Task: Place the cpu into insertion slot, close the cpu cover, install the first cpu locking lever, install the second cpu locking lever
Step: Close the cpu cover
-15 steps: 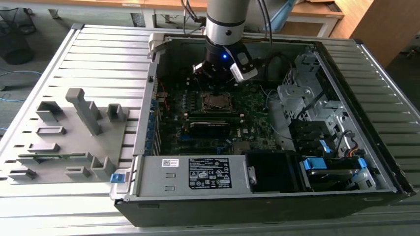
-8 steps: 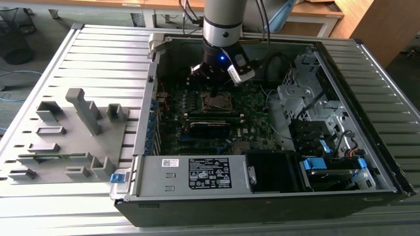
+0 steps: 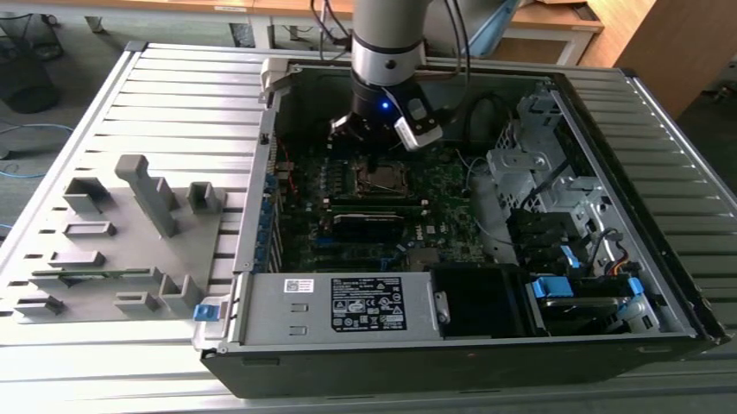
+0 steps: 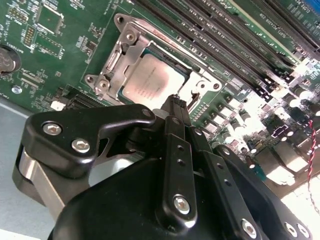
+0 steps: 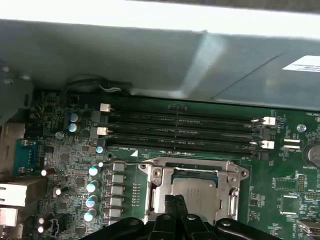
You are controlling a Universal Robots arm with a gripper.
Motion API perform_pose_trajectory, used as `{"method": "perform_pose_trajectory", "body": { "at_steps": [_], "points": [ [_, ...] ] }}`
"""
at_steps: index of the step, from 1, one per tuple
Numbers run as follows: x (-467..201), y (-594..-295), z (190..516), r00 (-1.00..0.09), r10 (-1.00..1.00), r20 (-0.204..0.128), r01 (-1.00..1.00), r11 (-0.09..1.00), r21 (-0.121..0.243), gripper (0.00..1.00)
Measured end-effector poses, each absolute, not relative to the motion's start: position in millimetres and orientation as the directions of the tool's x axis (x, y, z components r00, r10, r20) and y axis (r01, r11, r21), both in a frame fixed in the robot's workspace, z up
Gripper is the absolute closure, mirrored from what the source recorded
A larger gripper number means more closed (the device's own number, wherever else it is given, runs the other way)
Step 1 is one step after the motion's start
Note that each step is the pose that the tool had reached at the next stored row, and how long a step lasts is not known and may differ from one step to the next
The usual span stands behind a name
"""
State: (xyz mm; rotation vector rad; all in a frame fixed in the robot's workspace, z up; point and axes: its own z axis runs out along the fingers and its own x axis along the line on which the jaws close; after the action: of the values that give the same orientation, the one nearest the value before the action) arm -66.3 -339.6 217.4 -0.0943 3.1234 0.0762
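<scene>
The cpu point(image 4: 150, 80) point(image 5: 192, 192) lies flat in the insertion slot point(image 4: 186, 76) point(image 5: 172, 175), with its dull silver top facing up. In the exterior view the slot point(image 3: 378, 178) sits near the middle of the motherboard point(image 3: 444, 185), inside the open computer case point(image 3: 461, 371). The cpu cover point(image 4: 112, 60) point(image 5: 232, 175) lies down around the chip, which shows through the cover's central opening. In the first wrist view a thin wire locking lever point(image 5: 122, 162) runs along the board from one corner of the slot; whether it is latched cannot be determined. The jaws stand closed: the fingertips point(image 4: 175, 102) point(image 5: 172, 202) meet and hold nothing. They hang just over the edge of the slot, with their tip near the chip; contact cannot be confirmed. Four long black memory slots point(image 4: 240, 40) point(image 5: 185, 132) run parallel beside the socket. A coin cell battery point(image 4: 6, 59) point(image 5: 314, 156) is mounted on the board, well apart from the socket. In the exterior view the arm point(image 3: 386, 43) reaches down into the case, and a power supply point(image 3: 334, 302) occupies the case's near side. The case rests on a slatted metal bench point(image 3: 173, 95). Grey fixture blocks point(image 3: 127, 224) stand on the bench toward the exterior view's left.
</scene>
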Motion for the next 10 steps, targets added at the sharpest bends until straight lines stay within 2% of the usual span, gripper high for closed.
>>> {"method": "perform_pose_trajectory", "body": {
  "at_steps": [10],
  "points": [
    [-73.2, -341.4, 208.1, -0.998, -0.06, -0.017, -0.061, 0.997, 0.047, 0.89]
  ]
}}
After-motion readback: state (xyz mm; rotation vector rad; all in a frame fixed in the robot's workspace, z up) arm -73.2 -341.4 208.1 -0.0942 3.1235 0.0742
